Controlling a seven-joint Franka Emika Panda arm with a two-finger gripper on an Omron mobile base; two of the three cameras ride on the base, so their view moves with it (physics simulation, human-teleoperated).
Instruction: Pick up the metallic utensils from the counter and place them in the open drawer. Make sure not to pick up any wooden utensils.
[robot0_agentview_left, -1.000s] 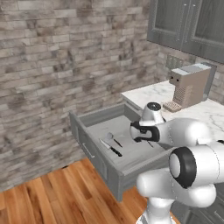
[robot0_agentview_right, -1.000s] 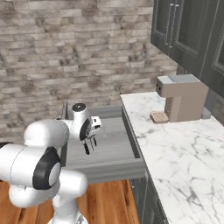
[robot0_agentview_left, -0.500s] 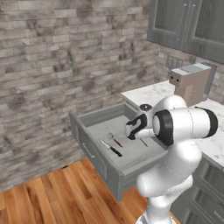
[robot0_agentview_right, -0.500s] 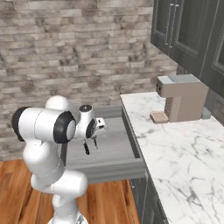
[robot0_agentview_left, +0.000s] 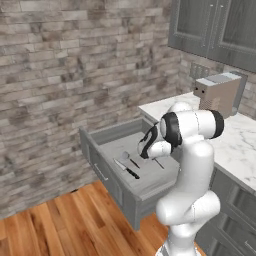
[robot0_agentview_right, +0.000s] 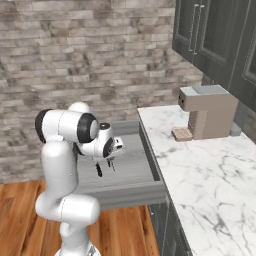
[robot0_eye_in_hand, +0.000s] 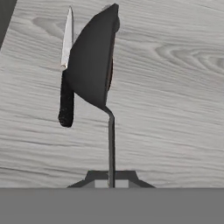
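In the hand view my gripper (robot0_eye_in_hand: 111, 179) is shut on the thin handle of a slim metallic spatula (robot0_eye_in_hand: 94, 57), whose dark wedge-shaped head points away from me. Beside the spatula, a black-handled knife (robot0_eye_in_hand: 65, 83) with a silver blade lies flat on the floor of the open drawer (robot0_eye_in_hand: 175, 109). From the left base view the gripper (robot0_agentview_left: 150, 146) hangs low over the drawer (robot0_agentview_left: 107, 134), and the knife (robot0_agentview_left: 127, 171) lies just left of it. The right base view shows the gripper (robot0_agentview_right: 111, 151) above the drawer (robot0_agentview_right: 135, 175). The counter (robot0_agentview_left: 235, 145) (robot0_agentview_right: 210, 170) is white marble.
A tan coffee machine (robot0_agentview_left: 220, 92) (robot0_agentview_right: 207, 110) stands at the back of the counter. Dark grey wall cabinets (robot0_agentview_right: 215, 35) hang above it. A brick wall runs behind the drawer, and a wooden floor (robot0_agentview_left: 60, 225) lies below.
The arm's elbow has swung up and round. The hand has stayed low over the drawer, shifting slightly, still shut on the spatula.
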